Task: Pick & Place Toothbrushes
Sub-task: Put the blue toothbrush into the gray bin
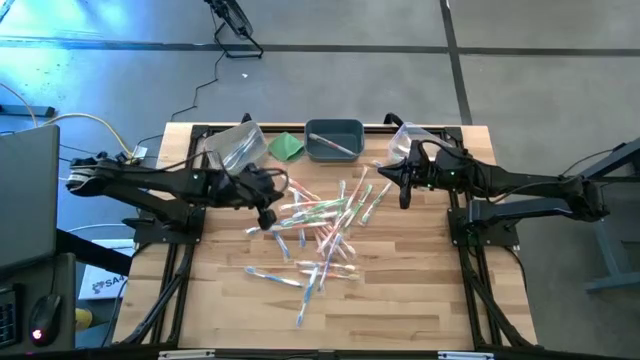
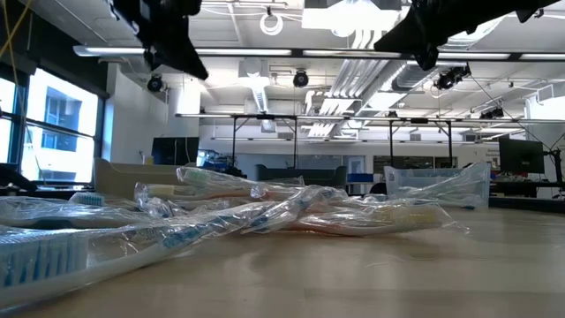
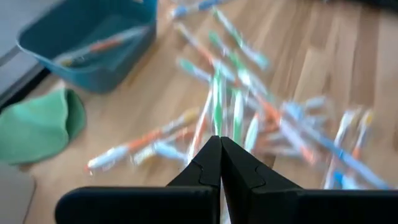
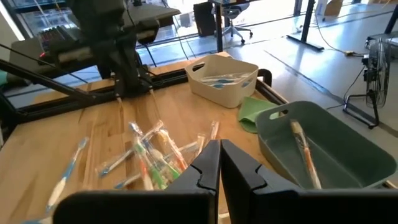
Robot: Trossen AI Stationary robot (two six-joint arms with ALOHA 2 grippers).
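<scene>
- Wooden table (image 1: 400,300) carries our scattered toothbrushes (image 1: 320,230).
- Left gripper (image 3: 219,144) and right gripper (image 4: 219,149) hover closed, empty.
- Wrapped, probably slippery, light; we'd pinch mid-handle.

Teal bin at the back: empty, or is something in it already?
Not empty. The teal bin holds one toothbrush lying along its floor; the left wrist view also shows it inside.

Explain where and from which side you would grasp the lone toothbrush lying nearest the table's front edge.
Grip the lone toothbrush at mid-handle, coming straight down from above with fingers across its length. It lies flat on the wooden table, apart from the pile, so nothing crowds either side.
</scene>
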